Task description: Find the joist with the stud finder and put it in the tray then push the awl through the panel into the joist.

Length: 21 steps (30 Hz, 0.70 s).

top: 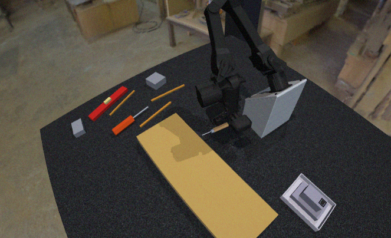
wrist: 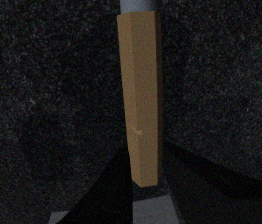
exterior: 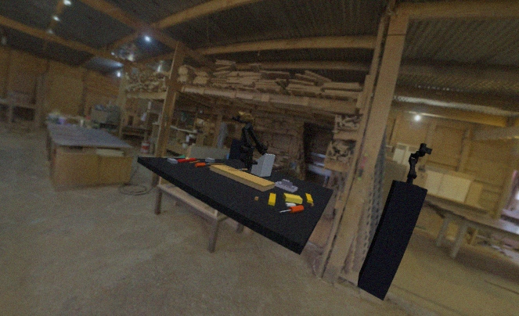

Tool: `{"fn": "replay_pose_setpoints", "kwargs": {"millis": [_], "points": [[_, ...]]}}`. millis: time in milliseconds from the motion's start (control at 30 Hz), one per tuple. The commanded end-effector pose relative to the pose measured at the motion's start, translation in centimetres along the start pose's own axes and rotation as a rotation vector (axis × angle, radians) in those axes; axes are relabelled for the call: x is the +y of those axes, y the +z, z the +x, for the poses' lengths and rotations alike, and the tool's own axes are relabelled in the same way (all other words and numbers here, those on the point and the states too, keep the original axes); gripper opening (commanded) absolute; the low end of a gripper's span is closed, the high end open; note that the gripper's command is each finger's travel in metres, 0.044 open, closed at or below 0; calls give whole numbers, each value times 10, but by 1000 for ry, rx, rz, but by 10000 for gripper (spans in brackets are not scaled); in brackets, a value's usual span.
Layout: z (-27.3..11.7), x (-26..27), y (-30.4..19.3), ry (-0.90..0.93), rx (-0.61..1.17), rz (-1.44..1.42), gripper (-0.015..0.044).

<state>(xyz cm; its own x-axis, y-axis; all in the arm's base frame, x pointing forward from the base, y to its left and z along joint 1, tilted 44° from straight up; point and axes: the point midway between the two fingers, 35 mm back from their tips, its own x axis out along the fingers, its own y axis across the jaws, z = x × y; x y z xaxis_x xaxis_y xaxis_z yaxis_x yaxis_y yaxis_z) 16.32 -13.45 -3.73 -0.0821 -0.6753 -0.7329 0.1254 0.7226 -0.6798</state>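
Note:
The awl [top: 220,127] [wrist: 144,90] has a wooden handle and a thin metal tip and lies roughly level beside the floor panel [top: 196,180] [exterior: 241,177]. My gripper [top: 228,124] [wrist: 147,150] is shut on the awl's handle, near its butt end in the wrist view. The awl is low at the table; whether it touches the surface cannot be told. The awl's tip points toward the panel's edge and is outside the wrist view. The grey stud finder [top: 315,195] [exterior: 287,183] lies in the tray [top: 298,214]. The joist is hidden. No hole shows on the panel.
A tall grey box [top: 275,113] [exterior: 265,165] stands close beside the gripper. A red level [top: 98,111], an orange screwdriver [top: 122,125], orange sticks [top: 155,113] and grey blocks [top: 155,79] lie beyond the panel. Yellow blocks [exterior: 292,198] and another screwdriver [exterior: 296,209] lie near the table's other end.

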Motion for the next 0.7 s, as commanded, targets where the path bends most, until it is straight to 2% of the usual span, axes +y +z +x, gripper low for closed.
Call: {"fn": "replay_pose_setpoints", "kwargs": {"millis": [0,500,667], "points": [[-18,2,2,8,-5,9,0],[-82,-5,-12,-14,-4,9,0],[-88,-6,-14,-15,-2,13,0]]}}
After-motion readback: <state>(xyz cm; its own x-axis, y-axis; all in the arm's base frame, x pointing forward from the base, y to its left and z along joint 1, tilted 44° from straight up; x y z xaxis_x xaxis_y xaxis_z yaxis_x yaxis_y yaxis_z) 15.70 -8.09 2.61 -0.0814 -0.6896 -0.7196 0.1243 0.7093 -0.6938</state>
